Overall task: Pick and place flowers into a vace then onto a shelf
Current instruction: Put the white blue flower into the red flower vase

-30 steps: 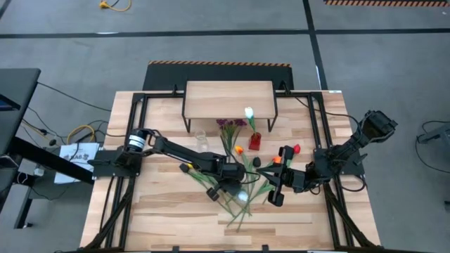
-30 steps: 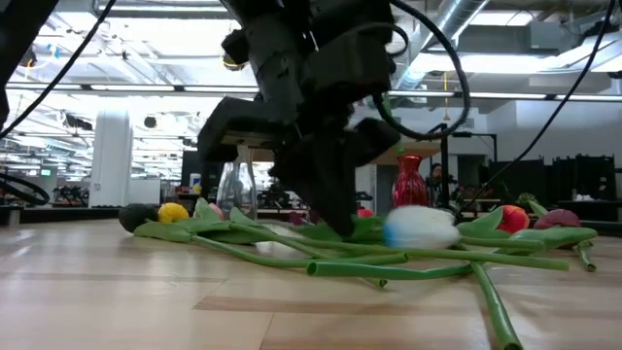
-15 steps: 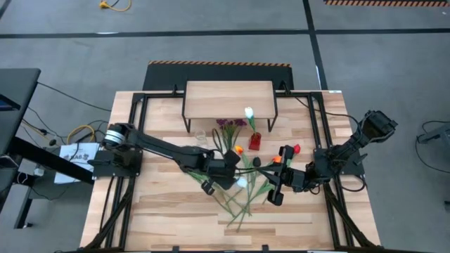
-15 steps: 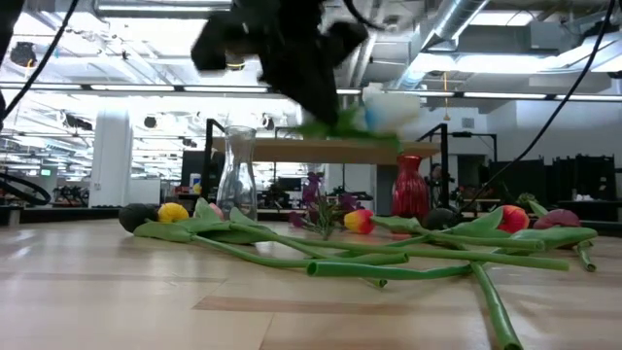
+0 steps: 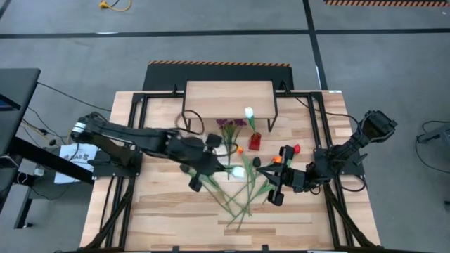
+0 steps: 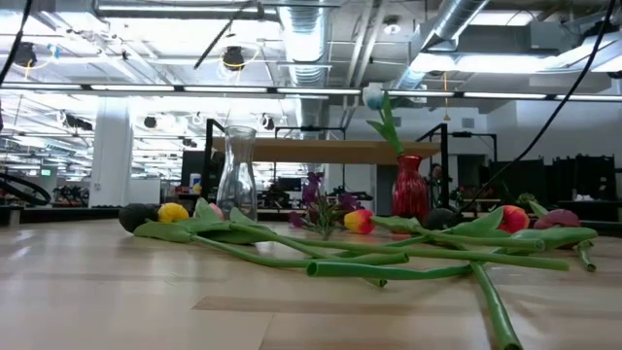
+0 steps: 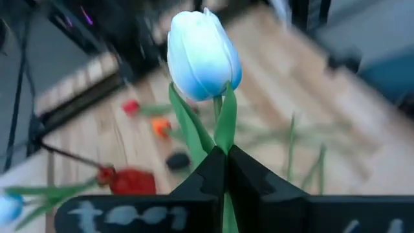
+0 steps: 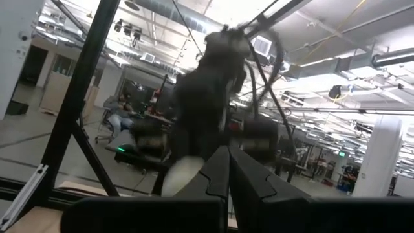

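Observation:
My left gripper (image 5: pixel 223 169) hangs high over the table's middle, shut on a white tulip whose head (image 5: pixel 239 171) shows large in the left wrist view (image 7: pixel 204 55). It is above the low view's frame. The other tulips (image 5: pixel 242 191) lie loose on the table (image 6: pixel 389 261). One white tulip (image 6: pixel 374 97) stands with its stem in the red vase (image 5: pixel 254 140). A clear glass vase (image 6: pixel 236 175) stands to its left. The shelf (image 5: pixel 228 98) stands at the far edge. My right gripper (image 5: pixel 275 188) waits shut, high over the pile's right side. My left gripper pinches the white tulip's green stem (image 7: pixel 223 139) just below the head, between its two fingers (image 7: pixel 210 175). The head and two leaves stand out past the fingertips. The tulip is lifted clear of the table.
Purple sprig (image 5: pixel 230 125) and an orange head (image 5: pixel 239 150) lie near the vases. Red and dark heads (image 6: pixel 515 218) lie at the pile's right. The black frame (image 5: pixel 140 98) borders the wooden table (image 5: pixel 162 218), which is bare at its near left.
My left gripper has risen from among the stems on the table, out of the low view's top, and drawn back toward the table's left. The white tulip has come up with it, lifted clear of the pile. The right arm has kept still.

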Controlling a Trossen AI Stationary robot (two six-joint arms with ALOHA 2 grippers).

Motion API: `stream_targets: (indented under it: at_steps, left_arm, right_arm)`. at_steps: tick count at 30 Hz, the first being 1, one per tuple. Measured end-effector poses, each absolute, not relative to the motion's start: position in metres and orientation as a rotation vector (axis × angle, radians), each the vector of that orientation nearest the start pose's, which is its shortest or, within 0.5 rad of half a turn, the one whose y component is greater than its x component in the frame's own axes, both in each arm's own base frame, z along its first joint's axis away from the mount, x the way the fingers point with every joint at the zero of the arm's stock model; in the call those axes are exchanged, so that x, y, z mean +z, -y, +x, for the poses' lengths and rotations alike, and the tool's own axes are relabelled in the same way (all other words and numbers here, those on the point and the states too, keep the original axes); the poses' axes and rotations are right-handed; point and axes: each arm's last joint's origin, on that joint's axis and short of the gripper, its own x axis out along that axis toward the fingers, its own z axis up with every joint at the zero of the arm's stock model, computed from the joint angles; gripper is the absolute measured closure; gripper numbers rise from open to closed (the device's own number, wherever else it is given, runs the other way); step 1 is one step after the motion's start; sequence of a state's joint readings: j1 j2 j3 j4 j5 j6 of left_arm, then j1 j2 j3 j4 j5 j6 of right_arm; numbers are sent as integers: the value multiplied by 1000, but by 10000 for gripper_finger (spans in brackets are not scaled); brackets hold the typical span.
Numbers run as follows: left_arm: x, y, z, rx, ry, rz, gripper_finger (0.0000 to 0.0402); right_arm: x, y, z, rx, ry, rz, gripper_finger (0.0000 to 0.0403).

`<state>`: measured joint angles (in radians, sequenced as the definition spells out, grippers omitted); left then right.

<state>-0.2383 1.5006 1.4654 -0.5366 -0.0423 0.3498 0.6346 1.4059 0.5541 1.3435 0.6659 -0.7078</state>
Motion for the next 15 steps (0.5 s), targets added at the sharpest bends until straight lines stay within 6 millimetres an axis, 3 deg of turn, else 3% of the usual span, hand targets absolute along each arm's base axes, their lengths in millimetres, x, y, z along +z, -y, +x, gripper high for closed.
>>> stream_targets:
  at_steps: [4, 7, 10, 15]
  left_arm:
    - [395, 75, 308, -280, -363, 329, 401]
    - [406, 75, 304, -272, -251, 298, 401]
    - [403, 76, 305, -261, -143, 284, 401]
    - [377, 78, 307, -273, 33, 259, 401]
  right_arm:
    - [262, -141, 223, -171, 355, -400, 403]
    - [262, -141, 223, -171, 355, -400, 403]
    - [261, -141, 223, -178, 348, -387, 403]
    - [259, -140, 225, -169, 327, -343, 403]
